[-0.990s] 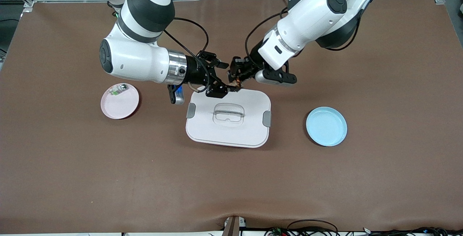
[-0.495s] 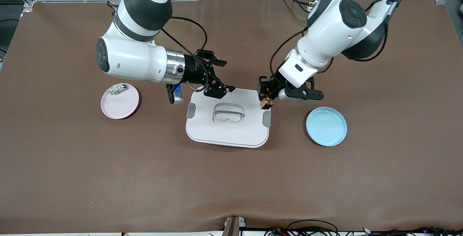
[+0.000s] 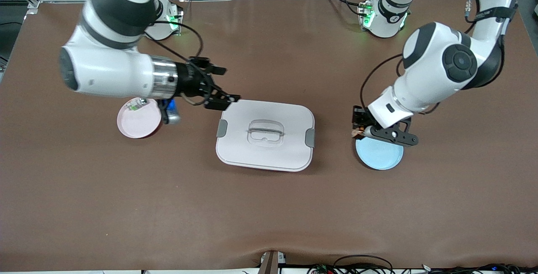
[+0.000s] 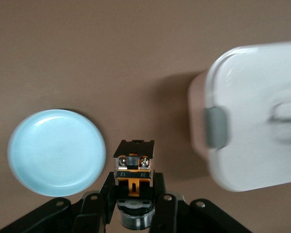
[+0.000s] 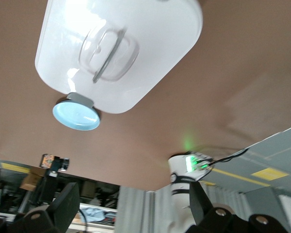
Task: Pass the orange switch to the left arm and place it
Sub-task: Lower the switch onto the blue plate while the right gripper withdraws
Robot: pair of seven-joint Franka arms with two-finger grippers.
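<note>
The orange switch [image 3: 356,130] is a tiny black block with an orange face. My left gripper [image 3: 357,129] is shut on it and holds it over the edge of the blue plate [image 3: 380,153] that faces the box. In the left wrist view the switch [image 4: 134,162] sits between the fingers of the left gripper [image 4: 134,180], with the blue plate [image 4: 56,151] and the box [image 4: 257,126] below. The white box [image 3: 265,135] stands mid-table with its lid on. My right gripper [image 3: 231,85] is open and empty, over the table by the box's corner toward the right arm's end.
A pink plate [image 3: 138,123] holding a small green-and-silver piece [image 3: 135,105] lies toward the right arm's end. The right wrist view shows the box [image 5: 121,53], the blue plate [image 5: 76,115] and the open right gripper [image 5: 133,208].
My left gripper has carried the switch from over the box's edge to the blue plate's edge. My right arm has drawn back from the box toward the pink plate, still open.
</note>
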